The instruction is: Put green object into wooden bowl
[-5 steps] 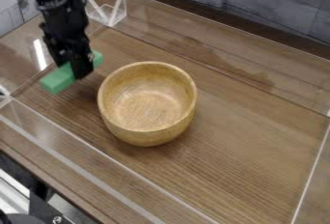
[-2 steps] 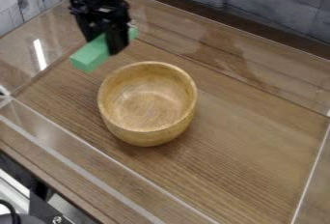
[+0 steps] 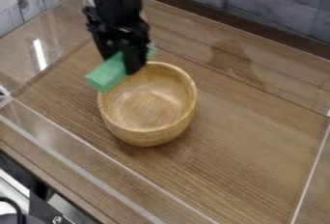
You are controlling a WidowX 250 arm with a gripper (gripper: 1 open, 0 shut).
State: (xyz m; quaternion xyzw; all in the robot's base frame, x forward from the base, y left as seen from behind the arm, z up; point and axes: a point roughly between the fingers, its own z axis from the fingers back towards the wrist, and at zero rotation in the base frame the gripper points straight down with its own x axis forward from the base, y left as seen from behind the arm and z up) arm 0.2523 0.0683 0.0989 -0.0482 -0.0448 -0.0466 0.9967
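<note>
My black gripper point(image 3: 120, 62) points down over the left rim of the wooden bowl point(image 3: 152, 112) and is shut on the green object point(image 3: 108, 74), a small bright green block. The block hangs tilted in the air, its lower end just left of the bowl's near-left rim and above the table. The bowl is round, light tan, thick-walled, and holds nothing; it stands in the middle of the wooden table. The gripper's fingers hide part of the block's upper end.
Clear plastic walls point(image 3: 77, 175) fence the wooden table on the front, left and right. A clear stand-like piece point(image 3: 39, 54) sits at the left edge. A grey brick wall runs along the back.
The gripper has carried the green block up off the table at the left and across to the right, from beside the bowl to over its left rim.
</note>
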